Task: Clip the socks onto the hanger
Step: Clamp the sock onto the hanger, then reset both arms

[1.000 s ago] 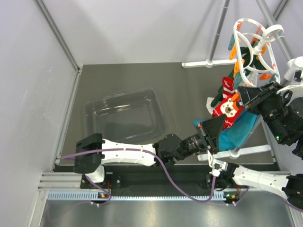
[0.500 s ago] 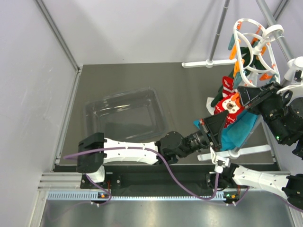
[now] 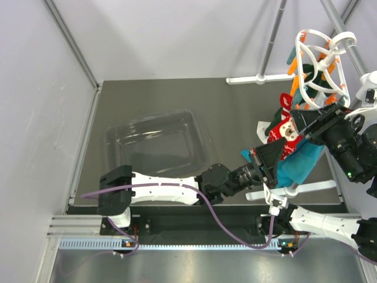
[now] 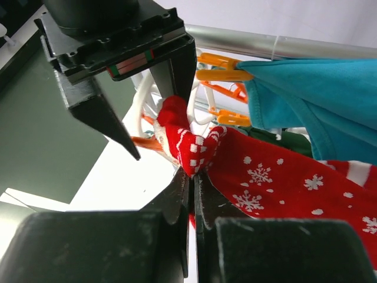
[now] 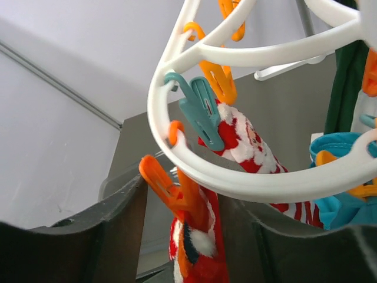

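Top external view: the left arm lies along the near edge of the table [image 3: 235, 103] and reaches toward its right side, where the left gripper [image 3: 272, 164] is up against the hanging laundry. The right gripper [image 3: 303, 119] comes in from the right edge, just under the hanger [image 3: 323, 62], which hangs above the far right corner beside a grey rack pole [image 3: 272, 41]. A red sock [image 3: 287, 131] with a white bear face dangles between the two grippers, with a teal cloth [image 3: 300, 164] just below it, and a clear tray [image 3: 154, 144] sits well apart on the left half of the table. Left wrist view: the left gripper's fingers [image 4: 177, 200] are pressed together on a fold of the snowflake sock [image 4: 265, 177], which spreads off to the right under the teal cloth. The black right gripper hangs just above with its jaws apart, one on each side of the sock's top. Right wrist view: the hanger's white ring curves across the picture, and a teal peg [image 5: 199, 112] and an orange one hang from it at the top of the Santa sock. Lower down, a second orange peg [image 5: 171, 188] sits between the right gripper's spread fingers [image 5: 112, 236] and looks to bite the white-trimmed top of a red sock, though I cannot tell whether the fingers touch the peg.
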